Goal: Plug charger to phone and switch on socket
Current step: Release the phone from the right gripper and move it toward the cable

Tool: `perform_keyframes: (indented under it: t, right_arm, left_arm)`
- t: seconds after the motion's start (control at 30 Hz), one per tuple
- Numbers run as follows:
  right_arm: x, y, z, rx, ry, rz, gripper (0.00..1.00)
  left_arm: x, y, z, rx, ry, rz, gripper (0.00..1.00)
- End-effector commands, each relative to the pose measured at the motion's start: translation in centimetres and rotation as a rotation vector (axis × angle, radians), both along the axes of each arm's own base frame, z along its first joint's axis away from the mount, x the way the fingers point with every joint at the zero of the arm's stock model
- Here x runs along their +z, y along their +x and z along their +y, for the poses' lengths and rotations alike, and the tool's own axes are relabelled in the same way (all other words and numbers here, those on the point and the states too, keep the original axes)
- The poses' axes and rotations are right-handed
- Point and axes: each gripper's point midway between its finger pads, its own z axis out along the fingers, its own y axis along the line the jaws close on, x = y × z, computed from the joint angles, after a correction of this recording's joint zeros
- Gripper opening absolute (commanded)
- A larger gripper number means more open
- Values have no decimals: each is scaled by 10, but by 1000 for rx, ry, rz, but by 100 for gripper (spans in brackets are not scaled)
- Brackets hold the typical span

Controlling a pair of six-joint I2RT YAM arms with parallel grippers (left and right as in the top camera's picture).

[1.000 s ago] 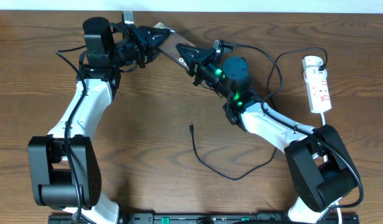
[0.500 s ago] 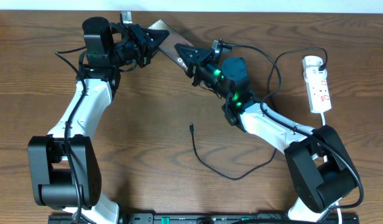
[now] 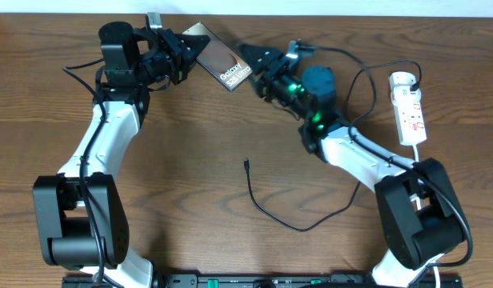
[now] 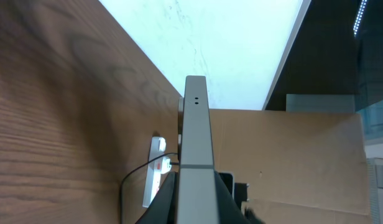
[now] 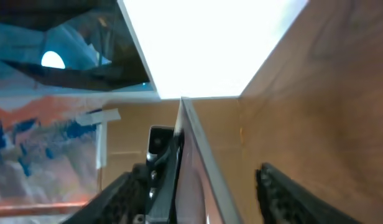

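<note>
The phone [image 3: 222, 62], a bronze-brown slab with white lettering, is held up at the back of the table, and my left gripper [image 3: 194, 50] is shut on its left end. In the left wrist view its thin edge [image 4: 196, 137] runs straight out between the two fingers [image 4: 164, 204]. My right gripper [image 3: 254, 64] stands open just right of the phone's lettered end; in the right wrist view the phone [image 5: 201, 168] rises between the spread fingertips [image 5: 290, 194] with a gap on the right. The charger tip [image 3: 246, 165] lies loose mid-table. The socket [image 3: 409, 108] lies far right.
The thin black charger cable [image 3: 298, 227] loops across the middle of the table and runs up to the right toward the socket. The socket's white body also shows in the left wrist view [image 4: 154, 182]. A wall runs along the table's back edge.
My right gripper opened, let go of the phone and drew back to the right. My left gripper shut on the phone's left end and the phone shifted slightly left.
</note>
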Motion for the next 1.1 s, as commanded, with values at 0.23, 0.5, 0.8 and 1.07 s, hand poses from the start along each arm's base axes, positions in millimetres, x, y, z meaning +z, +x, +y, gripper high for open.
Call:
perform_keyframes:
  t: [0.23,0.5,0.8,1.07]
  right_arm:
    - [-32,15,-40,-22,-357,-156,75]
    - [-104,-19,-35,186,-691,-79,64]
    - [-153,-92,-10,458,-977,72,49]
    - [-169,-117,-6,480,-1091,132,38]
  left_arm:
    - [16,-14,-3,-97,-104,56,7]
    - [26,-33,3,-243,-87,-56,7]
    - [31,-40,16,-288,-70,-129,8]
    - [41,-53,25,-381,-22,-301,7]
